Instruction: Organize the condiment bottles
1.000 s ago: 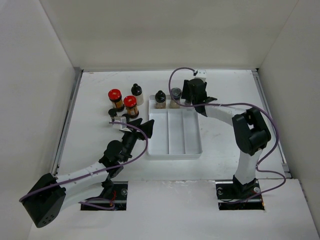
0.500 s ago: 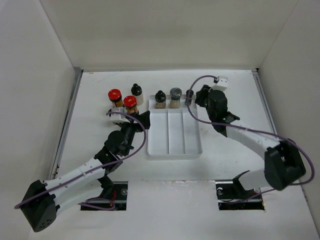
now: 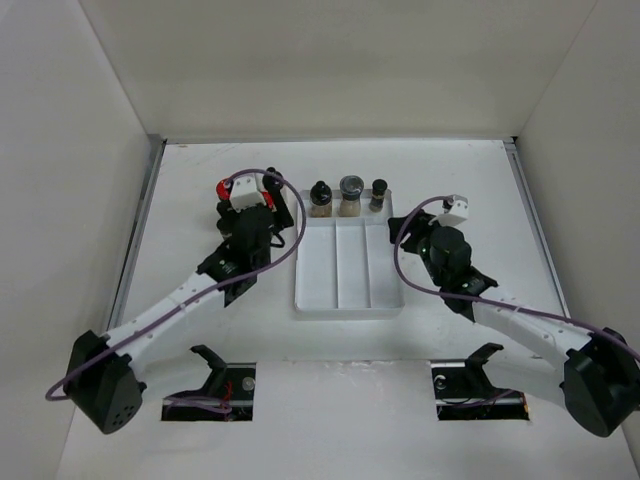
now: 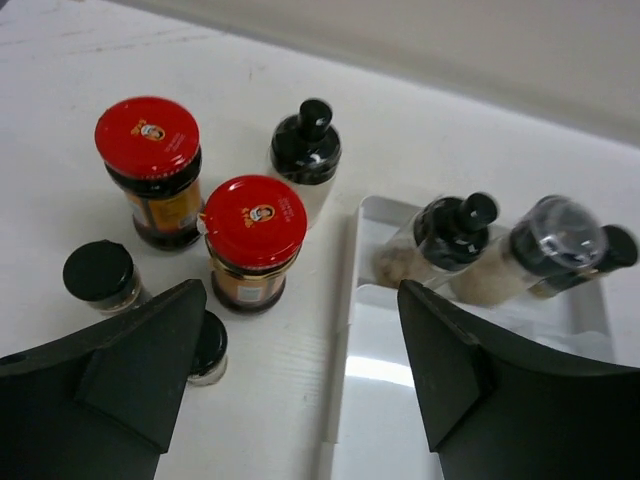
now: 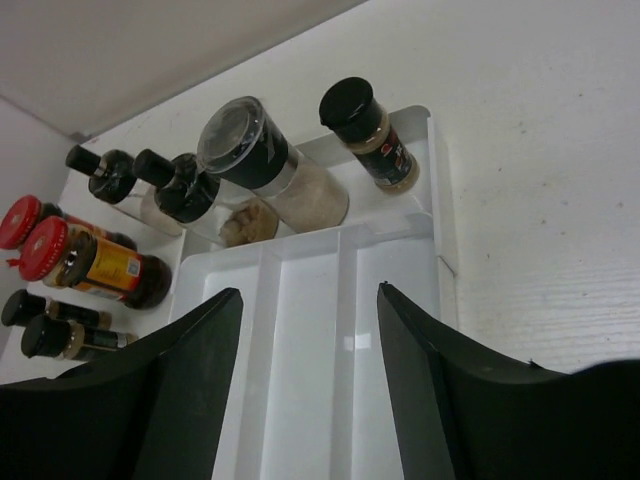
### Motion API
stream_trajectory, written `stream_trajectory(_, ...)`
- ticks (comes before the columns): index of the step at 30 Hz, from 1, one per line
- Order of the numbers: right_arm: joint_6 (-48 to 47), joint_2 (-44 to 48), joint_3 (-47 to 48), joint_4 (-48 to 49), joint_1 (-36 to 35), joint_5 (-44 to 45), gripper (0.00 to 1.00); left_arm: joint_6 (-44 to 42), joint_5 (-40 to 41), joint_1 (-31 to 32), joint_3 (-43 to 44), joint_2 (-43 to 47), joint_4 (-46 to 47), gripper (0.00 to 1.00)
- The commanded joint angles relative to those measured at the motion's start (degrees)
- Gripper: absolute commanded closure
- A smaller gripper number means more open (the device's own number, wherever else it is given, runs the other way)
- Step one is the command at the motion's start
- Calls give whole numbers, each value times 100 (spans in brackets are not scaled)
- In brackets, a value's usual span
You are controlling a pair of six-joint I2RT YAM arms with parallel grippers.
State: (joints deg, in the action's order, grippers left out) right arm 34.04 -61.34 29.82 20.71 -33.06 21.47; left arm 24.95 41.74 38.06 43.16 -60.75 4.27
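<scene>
Three condiment bottles stand at the far end of the white tray (image 3: 345,290): a black-topped one (image 3: 320,198), a grey-lidded one (image 3: 351,194) and a small black-capped one (image 3: 379,193). Left of the tray, in the left wrist view, stand two red-capped amber jars (image 4: 148,137) (image 4: 255,222), a white black-topped bottle (image 4: 306,156) and two small black-capped jars (image 4: 98,272) (image 4: 208,346). My left gripper (image 3: 264,205) (image 4: 300,292) hangs open above this group, holding nothing. My right gripper (image 3: 412,232) (image 5: 310,292) is open and empty, just right of the tray (image 5: 300,340).
White walls enclose the table on three sides. A raised strip (image 3: 140,230) runs along the left edge. The tray's three long compartments (image 4: 400,380) are empty. Purple cables loop over both arms.
My left gripper has moved away from me, over the red-capped jars. My right gripper has let go of the small black-capped bottle at the tray's far right and drawn back toward me.
</scene>
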Motion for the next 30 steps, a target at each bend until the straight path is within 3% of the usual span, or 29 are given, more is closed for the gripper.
stream_trajectory(1,146,140,-204,346,40,-222,34,-288,-86,-110,587,-541,-550,22)
stream_trajectory(6,164,228,-337,487,111,-319,19,-517,-148,-461,957,-1307,-428,17)
stream_trajectory(10,129,114,-311,495,111,-302,12,-456,-691,-857,1124,-1650,-392,16)
stream_trajectory(30,76,35,-311,592,58,-346,9,-412,-1027,-1367,1564,-2995,-93,12)
